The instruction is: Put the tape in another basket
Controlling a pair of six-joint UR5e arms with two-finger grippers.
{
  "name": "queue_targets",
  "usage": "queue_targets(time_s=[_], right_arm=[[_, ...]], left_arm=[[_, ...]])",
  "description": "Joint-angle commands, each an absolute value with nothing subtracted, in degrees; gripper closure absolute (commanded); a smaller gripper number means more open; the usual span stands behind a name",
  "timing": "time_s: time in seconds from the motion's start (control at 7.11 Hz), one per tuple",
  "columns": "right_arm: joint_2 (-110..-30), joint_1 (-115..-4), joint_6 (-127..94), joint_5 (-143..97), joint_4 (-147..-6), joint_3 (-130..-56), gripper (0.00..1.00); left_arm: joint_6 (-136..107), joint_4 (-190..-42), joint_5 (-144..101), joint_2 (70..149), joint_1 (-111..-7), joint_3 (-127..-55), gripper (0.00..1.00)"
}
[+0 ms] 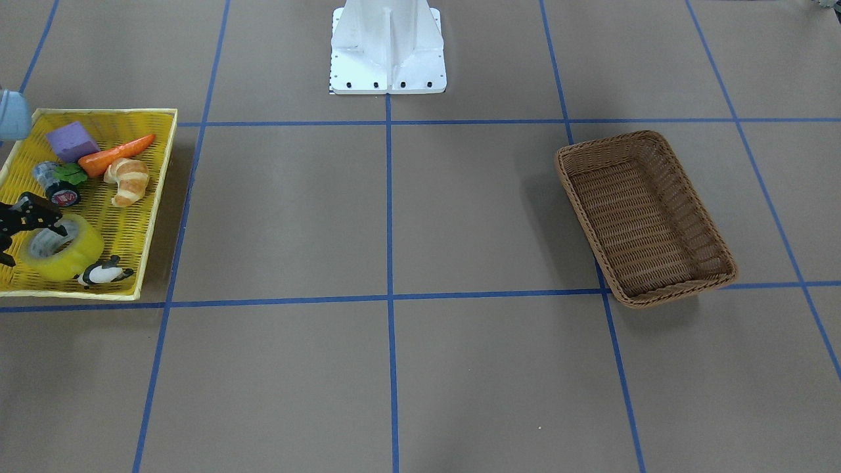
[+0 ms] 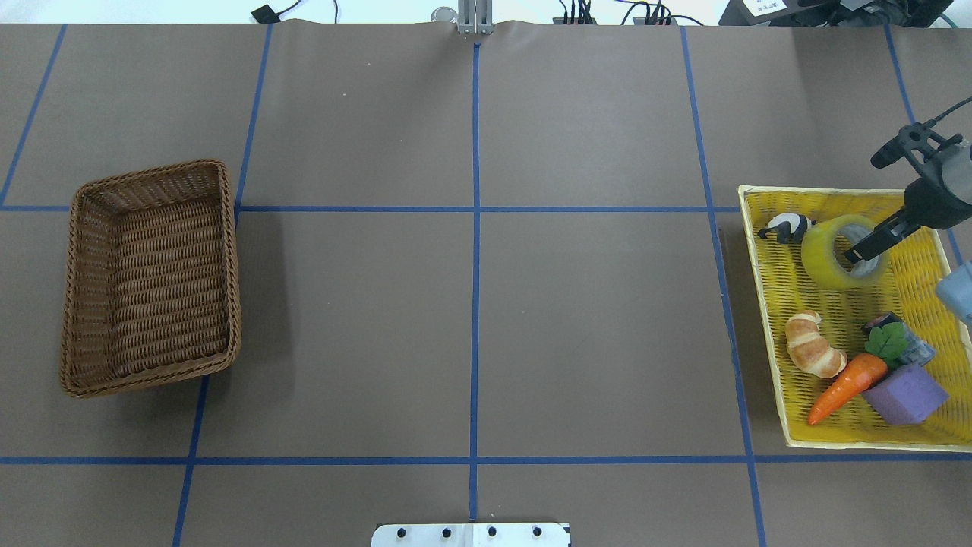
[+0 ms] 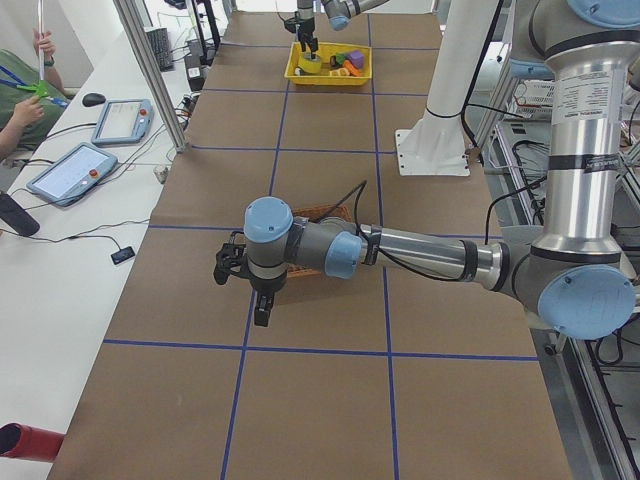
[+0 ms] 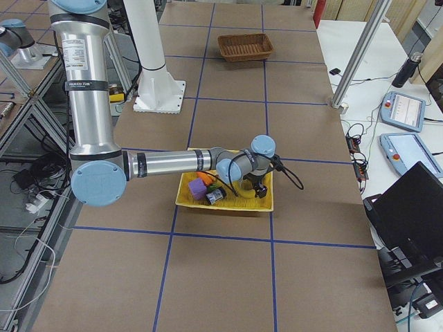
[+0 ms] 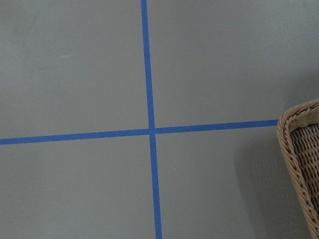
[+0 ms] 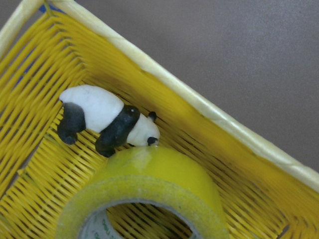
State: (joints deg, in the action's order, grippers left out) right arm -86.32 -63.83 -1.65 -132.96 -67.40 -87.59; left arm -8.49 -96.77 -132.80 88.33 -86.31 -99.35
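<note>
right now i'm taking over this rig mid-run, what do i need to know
Right hand: down at the tape, reaching into its core; grip cannot be confirmed.
Left hand: hangs over the table beside the empty brown wicker basket; open or shut unclear.
The tape lies in the yellow tray, touching a panda figurine.
Done: reach only. Left: lift tape, carry it to the basket.

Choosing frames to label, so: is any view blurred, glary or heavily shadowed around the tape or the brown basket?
Right wrist view: the tape is close and slightly soft, the panda sharper. Overhead view: even light, the basket throws a soft shadow on the table, white blow-out beyond the far edge. Front-facing view: no glare.
</note>
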Motion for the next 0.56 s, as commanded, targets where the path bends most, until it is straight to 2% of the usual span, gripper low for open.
queue_targets(time_s=[0.0, 0.14, 0.28, 0.42], right_arm=[[-87.3, -63.6, -0.7, -132.9, -67.4, -86.7, 0.0], [-88.0, -63.6, 0.3, -132.9, -67.5, -86.7, 0.0], [-88.0, -63.5, 0.4, -132.9, -67.6, -86.7, 0.12], [-88.0, -63.6, 0.4, -132.9, -67.4, -86.6, 0.75]], left_arm=[[-8.5, -96.8, -132.9, 88.3, -86.3, -99.3, 0.01], [-8.5, -96.8, -132.8, 88.3, -86.3, -99.3, 0.01], [-8.5, -96.8, -132.9, 88.3, -86.3, -99.3, 0.01], [-8.4, -96.8, -132.9, 88.2, -86.3, -99.3, 0.01]])
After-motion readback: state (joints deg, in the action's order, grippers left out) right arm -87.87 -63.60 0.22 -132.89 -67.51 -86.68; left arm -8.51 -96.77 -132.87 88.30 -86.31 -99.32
